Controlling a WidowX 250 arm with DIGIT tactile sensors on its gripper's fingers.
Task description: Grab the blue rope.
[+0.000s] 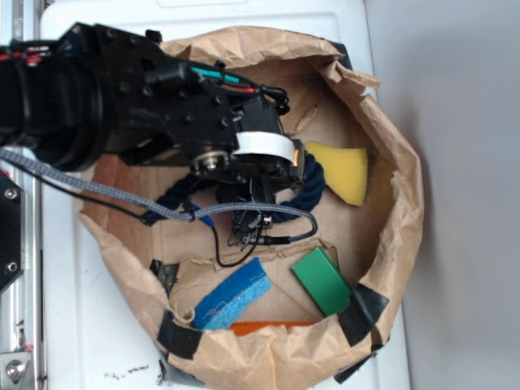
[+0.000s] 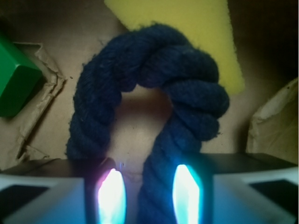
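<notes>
In the wrist view the blue rope (image 2: 154, 70) arches with its crown toward 12 o'clock, both legs running down toward 6. The right leg passes between the hand's (image 2: 149, 193) two glowing fingers (image 2: 186, 191); whether they press it cannot be told. The rope ends are hidden below. The crown overlaps a yellow sponge (image 2: 187, 28); a green block (image 2: 16, 81) is cut off at 9 o'clock.

In the exterior view the arm covers most of the rope (image 1: 313, 180) inside the paper bag (image 1: 398, 219).

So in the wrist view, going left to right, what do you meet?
Green block → blue rope → crumpled brown paper at the right edge. The yellow sponge is overlapped by the rope, so it is left out.
</notes>
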